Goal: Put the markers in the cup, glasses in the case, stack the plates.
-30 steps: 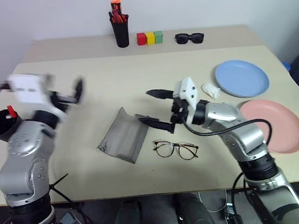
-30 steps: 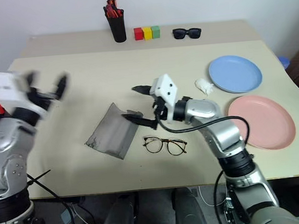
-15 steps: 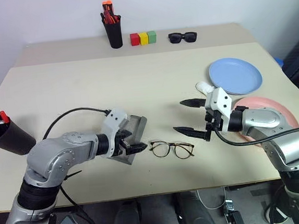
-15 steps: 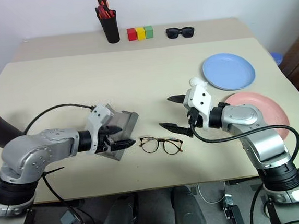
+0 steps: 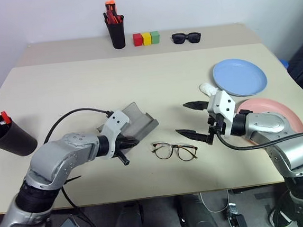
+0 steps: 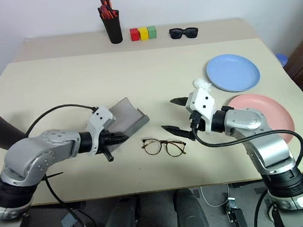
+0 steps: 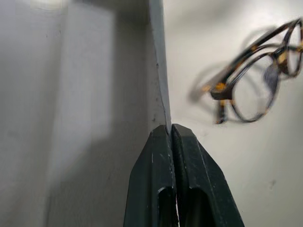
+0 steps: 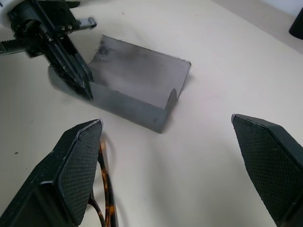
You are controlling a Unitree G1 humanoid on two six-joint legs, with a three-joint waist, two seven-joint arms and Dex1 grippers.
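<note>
Reaching low over the table [image 5: 153,71] from the left, the left arm is bent at the elbow and its wrist turns inward, so the left claw [image 5: 132,142] points toward the middle of the table and a little down. Its two black fingers [image 7: 161,189] are pressed together on the thin near wall of the grey case [image 5: 139,123], which lies open like a shallow tray with nothing inside it. At the far left edge stands the black cup [image 5: 6,138], tilted, with a red-tipped marker [image 5: 5,117] showing at its mouth; I cannot tell if a second marker is in it. The glasses [image 5: 175,150] lie flat on the table just beside the case, between the two claws and touching neither. The right arm comes in from the right with the forearm almost level, and the right claw [image 5: 193,120] hovers near the glasses with its fingers spread wide, holding nothing. Further right the light blue plate [image 5: 239,77] and the pink plate [image 5: 282,115] lie side by side, both empty and not stacked.
</note>
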